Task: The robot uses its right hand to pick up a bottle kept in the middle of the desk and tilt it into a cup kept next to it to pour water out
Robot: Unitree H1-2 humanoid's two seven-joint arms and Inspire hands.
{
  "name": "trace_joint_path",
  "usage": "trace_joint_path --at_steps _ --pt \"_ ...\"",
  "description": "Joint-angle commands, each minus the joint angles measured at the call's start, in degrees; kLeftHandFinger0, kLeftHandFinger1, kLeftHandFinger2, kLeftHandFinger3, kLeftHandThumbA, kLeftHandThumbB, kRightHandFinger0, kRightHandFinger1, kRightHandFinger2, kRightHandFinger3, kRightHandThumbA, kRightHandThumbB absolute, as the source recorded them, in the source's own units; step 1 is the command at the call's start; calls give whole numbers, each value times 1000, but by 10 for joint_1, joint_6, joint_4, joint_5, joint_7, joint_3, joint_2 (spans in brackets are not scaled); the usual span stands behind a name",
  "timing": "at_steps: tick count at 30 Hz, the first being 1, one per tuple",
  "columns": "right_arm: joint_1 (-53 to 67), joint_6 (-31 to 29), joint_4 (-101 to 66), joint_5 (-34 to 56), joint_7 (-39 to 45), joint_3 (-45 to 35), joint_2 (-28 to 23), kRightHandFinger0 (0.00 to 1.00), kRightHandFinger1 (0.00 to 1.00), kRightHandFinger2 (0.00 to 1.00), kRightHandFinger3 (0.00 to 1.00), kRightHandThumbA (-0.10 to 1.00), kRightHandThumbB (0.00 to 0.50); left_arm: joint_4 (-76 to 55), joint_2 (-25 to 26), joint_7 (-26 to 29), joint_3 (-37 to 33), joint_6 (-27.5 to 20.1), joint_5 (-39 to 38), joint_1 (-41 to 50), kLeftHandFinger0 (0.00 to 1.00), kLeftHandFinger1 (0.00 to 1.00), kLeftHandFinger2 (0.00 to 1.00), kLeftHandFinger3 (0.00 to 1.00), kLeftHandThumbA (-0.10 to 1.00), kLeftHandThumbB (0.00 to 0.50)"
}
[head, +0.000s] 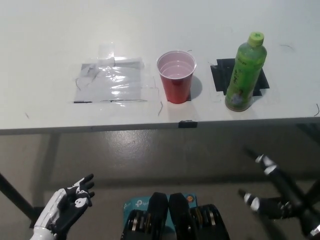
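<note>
Both hands are held open and empty low in the frame, left hand (70, 202) and right hand (272, 192). Nothing is done yet: the bottle (245, 72) is left capped and upright at upper right beside the cup (176, 76).

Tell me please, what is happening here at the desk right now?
Nothing is being handled yet. A green bottle stands upright with its cap on, on a black mat on the white desk. A red cup stands beside it, apart from it. The robot's black right hand is open below the desk edge, under the bottle. Its white left hand rests open at the lower left.
</note>
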Motion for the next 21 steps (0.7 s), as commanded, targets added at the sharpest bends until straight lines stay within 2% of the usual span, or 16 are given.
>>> trace_joint_path --at_steps 1,2,4,9,10,11,14,16,21 --pt "-47 40 -20 55 -12 -56 15 1000 1000 1000 1000 668 438 -17 12 14 -6 12 -15 0 1000 1000 1000 1000 451 98" --pt "-60 54 -20 61 -5 -64 13 1000 1000 1000 1000 689 476 -17 13 12 -6 12 -15 1 1000 1000 1000 1000 457 104" --pt "-82 78 -16 56 12 -70 2 1000 1000 1000 1000 742 500 -13 16 8 -7 12 -14 -3 1000 1000 1000 1000 464 94" --pt "-113 121 -9 26 -4 -78 6 1000 1000 1000 1000 811 500 -15 19 13 -12 12 -14 -3 1000 1000 1000 1000 456 66" --pt "-136 159 10 20 -29 -95 25 1000 1000 1000 1000 897 500 -15 19 16 -14 12 -15 -3 1000 1000 1000 1000 451 59" --pt "-145 171 20 9 -38 -101 31 1000 1000 1000 1000 933 500 -15 19 17 -14 12 -15 -3 1000 1000 1000 1000 452 67" --pt "-169 177 52 -1 -56 -138 66 1000 1000 1000 1000 918 500 -12 19 16 -15 12 -14 -5 1000 1000 1000 1000 460 86" --pt "-199 177 94 -20 -62 -166 90 1000 1000 1000 1000 963 500 -12 19 19 -17 12 -17 -5 1000 1000 1000 1000 455 86" --pt "-258 177 174 -58 -61 -206 125 1000 1000 1000 1000 957 500 -16 19 25 -18 12 -18 1 1000 1000 1000 1000 462 82"
